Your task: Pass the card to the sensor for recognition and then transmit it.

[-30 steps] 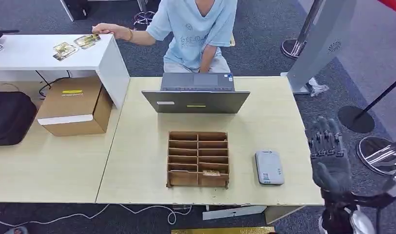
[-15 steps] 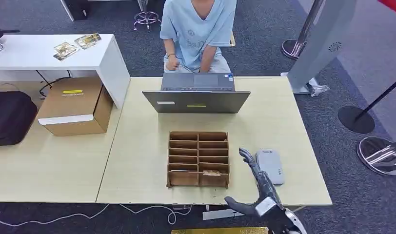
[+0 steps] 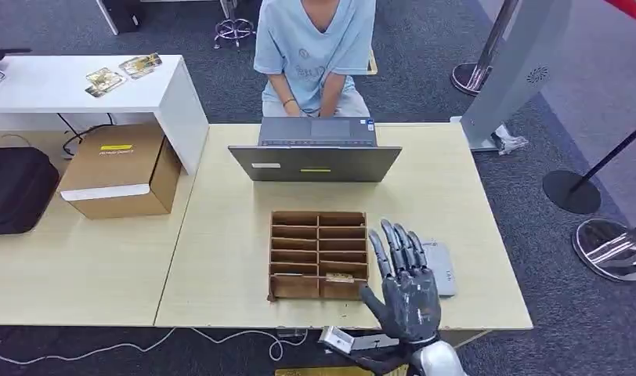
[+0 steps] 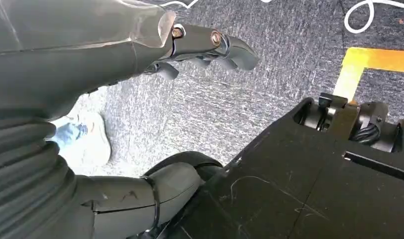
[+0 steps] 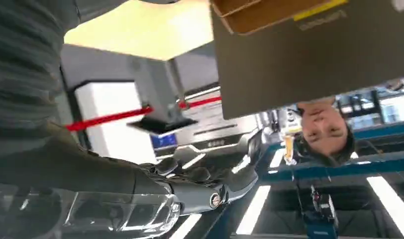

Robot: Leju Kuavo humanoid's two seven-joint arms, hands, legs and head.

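A card (image 3: 340, 277) lies in a front right slot of the brown wooden organizer (image 3: 318, 254) in the middle of the table. To its right lies the grey sensor (image 3: 442, 265), partly hidden by my right hand (image 3: 405, 283). That hand is raised over the table's front edge between organizer and sensor, fingers spread upward, holding nothing. In the right wrist view my right hand (image 5: 190, 189) has its fingers stretched out below the laptop's back. My left hand (image 4: 205, 47) hangs over the grey floor with nothing in it, thumb apart from the fingers.
An open laptop (image 3: 315, 153) stands behind the organizer, with a person (image 3: 315, 47) seated at it. A cardboard box (image 3: 119, 168) and a black bag (image 3: 17, 188) sit at the left. More cards (image 3: 103, 78) lie on the white side table (image 3: 166, 94). Stanchion bases (image 3: 573, 192) stand at the right.
My right hand swung in from beyond the table's right edge, dipped low at the front edge, and now stands raised beside the organizer. The person drew an arm back from the side table.
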